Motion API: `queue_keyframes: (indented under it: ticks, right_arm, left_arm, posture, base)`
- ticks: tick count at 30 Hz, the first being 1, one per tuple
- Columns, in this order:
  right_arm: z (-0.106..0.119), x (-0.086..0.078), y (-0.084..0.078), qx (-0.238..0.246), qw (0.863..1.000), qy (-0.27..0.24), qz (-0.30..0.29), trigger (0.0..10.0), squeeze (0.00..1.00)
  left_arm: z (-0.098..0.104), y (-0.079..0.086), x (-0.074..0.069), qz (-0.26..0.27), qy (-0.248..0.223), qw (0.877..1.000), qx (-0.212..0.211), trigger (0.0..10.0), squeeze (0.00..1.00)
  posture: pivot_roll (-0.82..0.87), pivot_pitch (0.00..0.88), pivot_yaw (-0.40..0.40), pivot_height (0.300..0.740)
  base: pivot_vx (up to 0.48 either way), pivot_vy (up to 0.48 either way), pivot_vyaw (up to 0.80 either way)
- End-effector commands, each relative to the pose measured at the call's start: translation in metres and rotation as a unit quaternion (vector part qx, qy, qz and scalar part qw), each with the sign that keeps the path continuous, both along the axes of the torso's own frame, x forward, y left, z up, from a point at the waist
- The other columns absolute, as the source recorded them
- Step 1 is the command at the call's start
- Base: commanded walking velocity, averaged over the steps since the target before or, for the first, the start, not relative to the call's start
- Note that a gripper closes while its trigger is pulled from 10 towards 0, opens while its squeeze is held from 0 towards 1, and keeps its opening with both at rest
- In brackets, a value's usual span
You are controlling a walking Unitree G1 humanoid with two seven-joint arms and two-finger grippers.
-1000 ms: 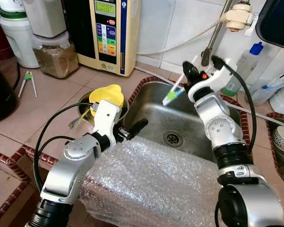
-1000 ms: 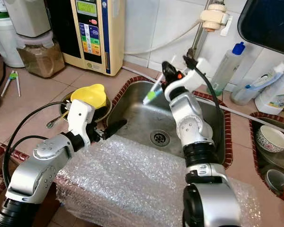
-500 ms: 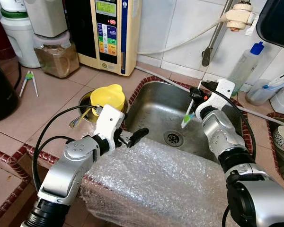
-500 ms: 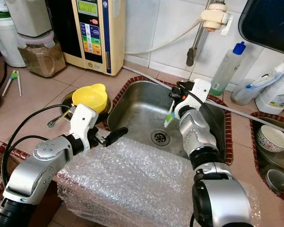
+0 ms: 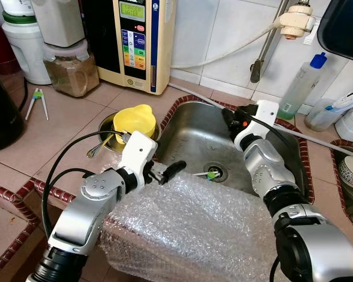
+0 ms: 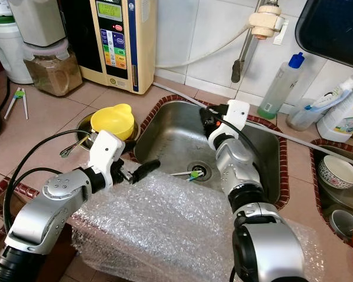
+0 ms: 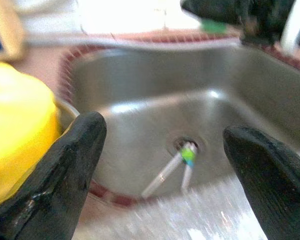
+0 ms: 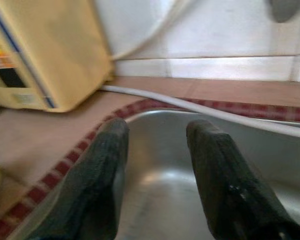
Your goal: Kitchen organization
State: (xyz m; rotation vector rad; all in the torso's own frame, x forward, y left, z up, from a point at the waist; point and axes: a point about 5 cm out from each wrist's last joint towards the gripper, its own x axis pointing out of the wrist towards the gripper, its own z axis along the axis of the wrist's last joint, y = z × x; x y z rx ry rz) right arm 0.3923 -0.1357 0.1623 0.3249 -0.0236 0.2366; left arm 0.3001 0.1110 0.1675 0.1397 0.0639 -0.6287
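Observation:
A pair of white training chopsticks with a green and blue joint lies loose on the floor of the steel sink, its joint at the drain; the left wrist view shows the chopsticks there too. My right gripper hovers over the back of the sink, open, with nothing between its fingers. My left gripper stands open at the sink's front left rim, above the bubble wrap, pointing toward the drain. Its fingertips frame the chopsticks without touching them.
A yellow cup sits in a round bowl left of the sink. A cream water machine and jars line the back wall. A tap hose, soap bottles and a patterned bowl stand to the right.
My right gripper lowered the chopsticks into the sink and let them go; the chopsticks now lie by the drain. The right gripper has drawn back, open. My left gripper barely moved.

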Motion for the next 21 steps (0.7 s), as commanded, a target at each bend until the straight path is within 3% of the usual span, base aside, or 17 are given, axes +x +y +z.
queue_keyframes:
  ticks: [1,5,7,9,11,14,15,16,17,18,21]
  right_arm:
    - [0.009,-0.002,0.002,-0.003,1.0,-0.024,0.017,10.0,1.0]
    - [0.014,-0.012,0.013,-0.001,0.997,-0.054,0.059,10.0,1.0]
    - [0.014,-0.028,0.023,-0.039,0.991,-0.085,0.1,10.0,1.0]
    - [0.013,-0.031,0.025,-0.046,0.989,-0.089,0.105,10.0,1.0]
    - [0.014,-0.05,0.029,-0.037,0.984,-0.099,0.142,10.0,1.0]
    - [0.018,-0.065,0.032,-0.045,0.98,-0.109,0.158,10.0,1.0]
    - [0.019,-0.069,0.032,-0.045,0.98,-0.109,0.159,10.0,0.64]
    - [0.022,-0.075,0.034,-0.043,0.979,-0.113,0.165,10.0,0.0]
    - [0.026,-0.084,0.038,-0.038,0.975,-0.115,0.184,10.0,0.0]
    - [0.028,-0.09,0.041,-0.039,0.971,-0.119,0.204,10.0,0.0]
    - [0.03,-0.101,0.046,-0.048,0.962,-0.121,0.239,10.0,0.0]
  left_arm:
    - [0.013,0.011,0.009,0.052,-0.044,0.998,-0.003,10.0,1.0]
    - [0.023,0.03,0.02,0.136,-0.076,0.988,-0.01,10.0,1.0]
    - [0.027,0.045,0.029,0.186,-0.074,0.979,-0.028,10.0,1.0]
    - [0.028,0.048,0.03,0.193,-0.073,0.978,-0.029,10.0,1.0]
    - [0.023,0.058,0.04,0.242,-0.044,0.968,-0.048,10.0,1.0]
    - [0.018,0.063,0.045,0.273,-0.02,0.96,-0.056,10.0,1.0]
    - [0.016,0.062,0.047,0.278,-0.011,0.959,-0.058,10.0,1.0]
    - [0.012,0.06,0.049,0.277,0.006,0.959,-0.057,10.0,1.0]
    - [0.007,0.058,0.051,0.277,0.026,0.959,-0.055,10.0,1.0]
    - [0.005,0.057,0.052,0.278,0.036,0.958,-0.058,10.0,0.0]
    - [0.003,0.055,0.054,0.278,0.055,0.957,-0.064,10.0,0.0]
  posture:
    - [0.18,0.065,-0.08,0.74]
    - [0.17,0.07,-0.082,0.74]
    - [0.16,0.076,-0.081,0.74]
    - [0.15,0.077,-0.08,0.74]
    - [0.14,0.077,-0.073,0.74]
    - [0.14,0.079,-0.068,0.74]
    - [0.13,0.079,-0.066,0.74]
    - [0.13,0.079,-0.063,0.74]
    - [0.12,0.08,-0.056,0.74]
    - [0.12,0.079,-0.056,0.74]
    - [0.12,0.08,-0.054,0.74]
  base:
    - [0.0,0.0,0.0]
    - [0.0,0.0,0.0]
    - [0.0,0.0,0.0]
    - [0.0,0.0,0.0]
    - [0.0,0.0,0.0]
    - [0.0,0.0,0.0]
    - [0.0,0.0,0.0]
    - [0.0,0.0,0.0]
    - [0.0,0.0,0.0]
    - [0.0,0.0,0.0]
    - [0.0,0.0,0.0]
